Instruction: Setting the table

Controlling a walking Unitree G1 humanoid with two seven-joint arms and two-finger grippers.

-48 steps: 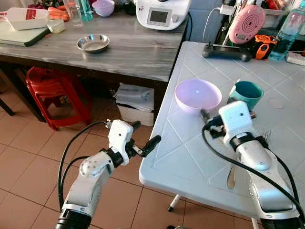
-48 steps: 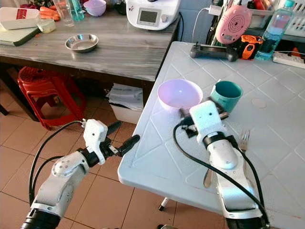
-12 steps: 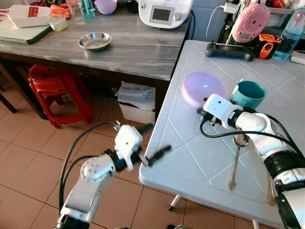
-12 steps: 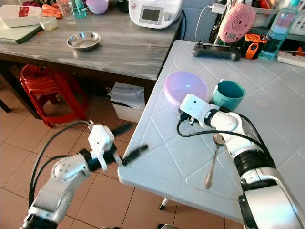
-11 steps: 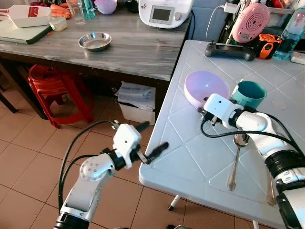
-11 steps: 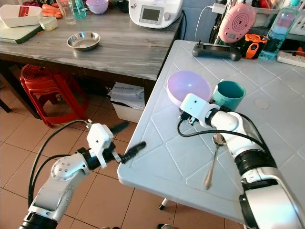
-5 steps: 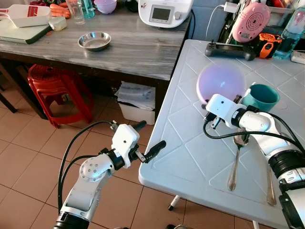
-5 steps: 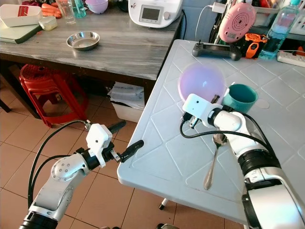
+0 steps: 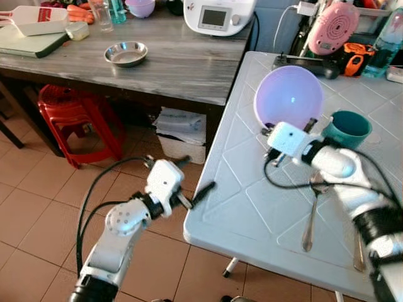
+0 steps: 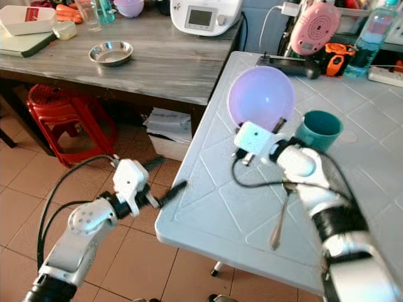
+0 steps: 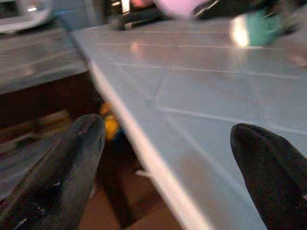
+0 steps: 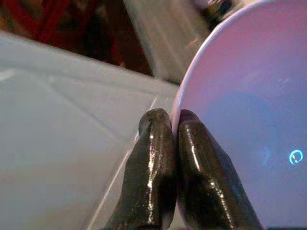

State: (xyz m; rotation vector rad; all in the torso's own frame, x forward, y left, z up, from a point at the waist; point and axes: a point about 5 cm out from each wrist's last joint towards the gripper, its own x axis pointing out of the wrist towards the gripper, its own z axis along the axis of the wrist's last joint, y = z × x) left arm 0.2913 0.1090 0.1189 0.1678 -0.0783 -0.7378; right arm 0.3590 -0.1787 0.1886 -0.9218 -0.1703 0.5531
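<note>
A lilac bowl (image 9: 288, 94) hangs tipped up above the white table (image 9: 249, 207), its inside facing me. My right gripper (image 9: 309, 124) is shut on the bowl's lower rim; in the right wrist view the two fingers (image 12: 152, 143) pinch that rim (image 12: 230, 110) between them. A teal mug (image 9: 350, 128) stands just right of the bowl. A metal spoon (image 9: 308, 223) lies on the table below the mug, partly under my right arm. My left gripper (image 9: 194, 177) is open, with nothing in it, beside the table's front left edge (image 11: 144, 158).
A grey wooden counter (image 9: 176, 63) to the left carries a steel dish (image 9: 126, 53), a white appliance (image 9: 220, 14) and a small lilac bowl (image 9: 140, 6). A red stool (image 9: 66, 110) and a box (image 9: 179, 133) sit below it. A controller (image 9: 302, 61) and bottle (image 9: 387, 34) line the table's far edge.
The right gripper has lifted the lilac bowl off the table and tipped it up on edge, away from the front. The left arm has stayed about where it was.
</note>
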